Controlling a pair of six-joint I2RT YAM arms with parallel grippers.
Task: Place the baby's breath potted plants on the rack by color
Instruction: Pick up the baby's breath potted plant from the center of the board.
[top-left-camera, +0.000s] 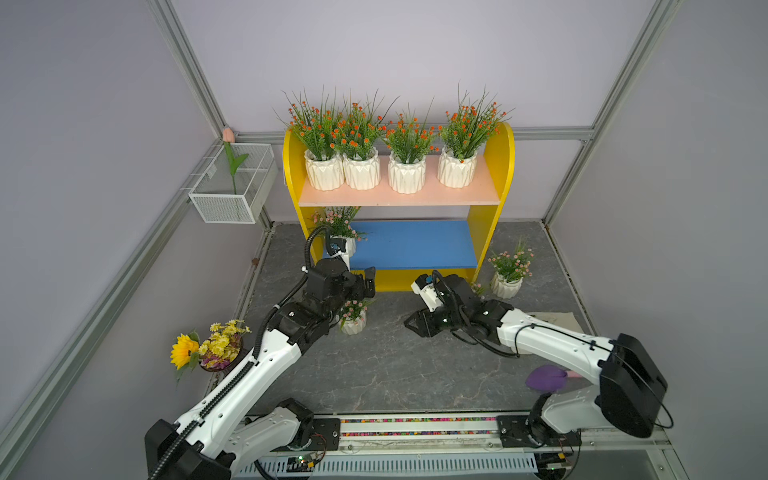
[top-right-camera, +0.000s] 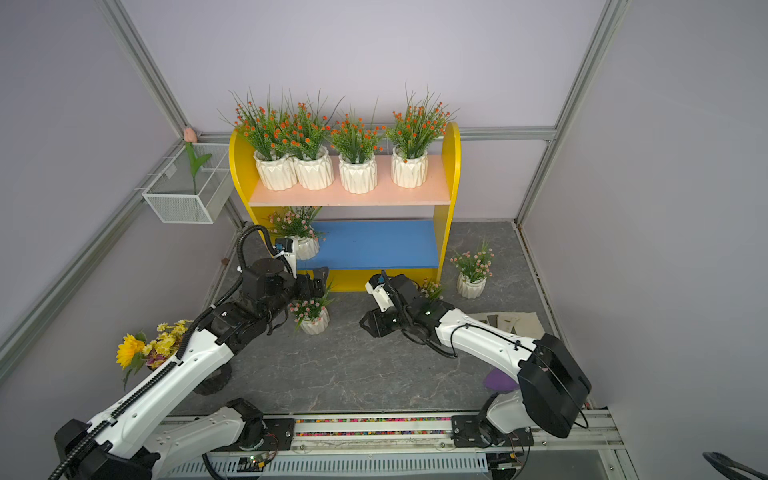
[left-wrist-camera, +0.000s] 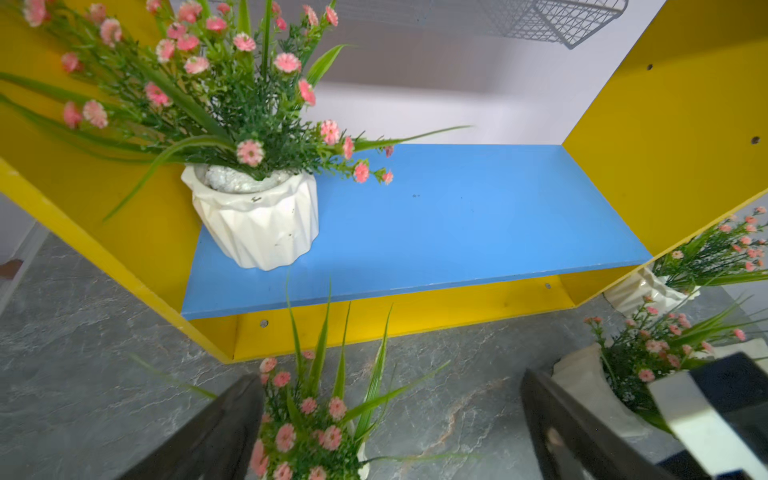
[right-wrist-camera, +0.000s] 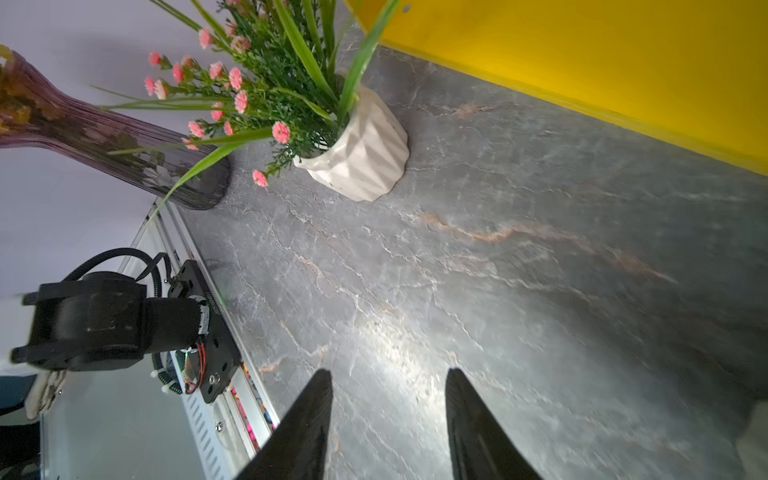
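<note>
My left tool (left-wrist-camera: 384, 388) hangs wide open over the upright pink plant (left-wrist-camera: 307, 424) on the worktop (left-wrist-camera: 83, 395), just before the blue shelf (left-wrist-camera: 457, 228) of the rack (left-wrist-camera: 665, 145), so that arm is nearer than my empty, half-spread right tool (right-wrist-camera: 388, 374), well apart

Four orange baby's breath plants (top-left-camera: 406, 172), white faceted pots, upright on the rack's (top-left-camera: 496, 166) peach-pink upper board (top-left-camera: 399, 198); one pink plant (top-left-camera: 338, 226) at the left end of the blue lower board (top-left-camera: 415, 245); three pink plants (top-left-camera: 506, 286) on the table (top-left-camera: 395, 365) before and beside the rack.
</note>
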